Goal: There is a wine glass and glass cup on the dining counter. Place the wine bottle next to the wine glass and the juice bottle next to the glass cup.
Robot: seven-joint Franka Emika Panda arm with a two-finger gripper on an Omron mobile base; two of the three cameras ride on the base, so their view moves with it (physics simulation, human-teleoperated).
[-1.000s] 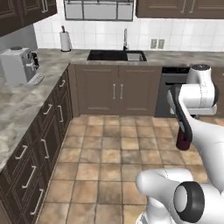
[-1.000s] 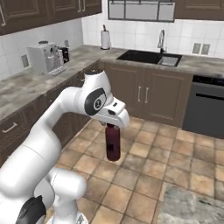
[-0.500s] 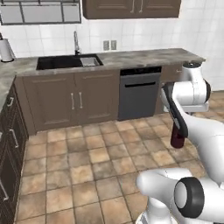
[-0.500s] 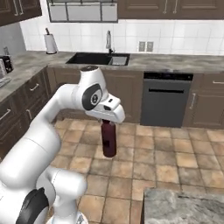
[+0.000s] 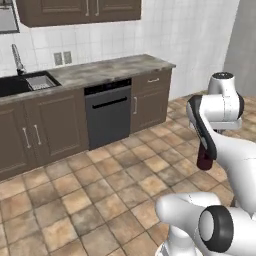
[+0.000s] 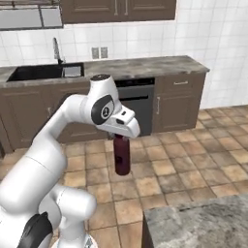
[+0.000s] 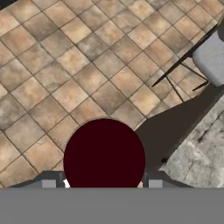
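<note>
- The juice bottle point(image 6: 122, 155), stout, smooth and dark maroon, hangs upright in the air over the floor point(image 6: 193, 164) of mottled brown and tan stone tiles.
- The gripper point(image 6: 121, 137) has its fingers closed on the bottle's upper part, set part-way apart around it.
- In the left base view the bottle point(image 5: 204, 157) shows below the white arm; its neck is hidden, so the exact contact is hard to make out.
- In the hand view the bottle point(image 7: 104, 154) appears as a dark red round shape between the fingers point(image 7: 49, 183).
- A corner of the table point(image 6: 203, 225), rough grey-beige marbled stone, lies at lower right, well apart from the bottle.
- A dark flat-fronted dishwasher point(image 5: 107, 114) sits among brown panelled cabinets point(image 5: 35, 132).
</note>
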